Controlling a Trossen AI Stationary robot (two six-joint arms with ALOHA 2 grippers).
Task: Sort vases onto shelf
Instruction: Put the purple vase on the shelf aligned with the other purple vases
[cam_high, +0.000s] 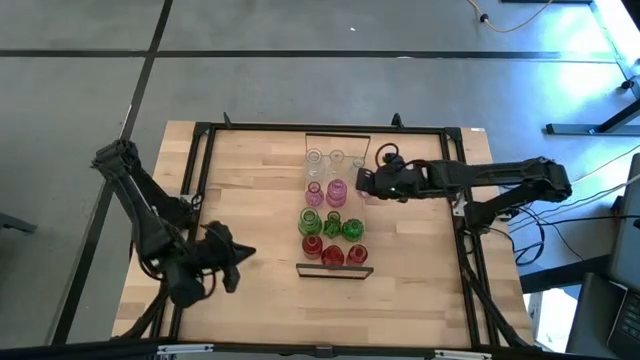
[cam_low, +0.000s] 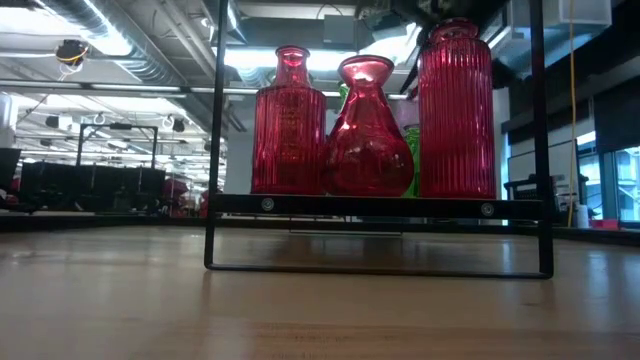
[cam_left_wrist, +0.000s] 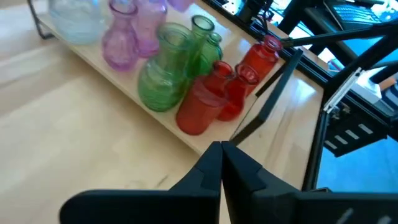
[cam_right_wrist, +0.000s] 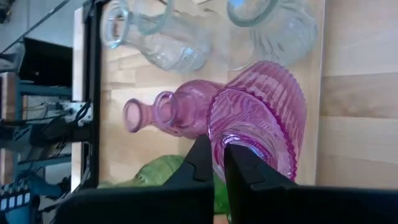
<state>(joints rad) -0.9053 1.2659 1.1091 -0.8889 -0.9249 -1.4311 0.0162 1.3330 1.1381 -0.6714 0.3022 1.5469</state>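
Observation:
The shelf (cam_high: 365, 150) is a pale plank in black end frames, lying mid-table. On it stand clear vases (cam_high: 325, 158) at the far end, then pink vases (cam_high: 314, 192), green vases (cam_high: 333, 223) and red vases (cam_high: 334, 255) at the near end. The low view shows three red vases (cam_low: 365, 130) on the plank's near end. My right gripper (cam_high: 360, 183) is over the shelf's right side at a ribbed pink vase (cam_right_wrist: 267, 106), shut on it. My left gripper (cam_high: 245, 255) moves shut over the table's near left, touching nothing. My right gripper holds the ribbed pink vase by the rim of its mouth (cam_right_wrist: 216, 127). The rim's wall runs into the narrow gap, with one finger (cam_right_wrist: 202, 158) outside and the other (cam_right_wrist: 242, 171) over the mouth. It comes from the table's right, slanting down. Whether the vase's base is on the plank is hidden.
A black frame (cam_high: 200, 135) runs around the tabletop's edges. A smaller pink vase (cam_right_wrist: 168, 112) and clear vases (cam_right_wrist: 155, 37) stand close beside the held one, and a green vase (cam_right_wrist: 155, 171) lies just past the fingers. Bare wood lies left and near of the shelf.

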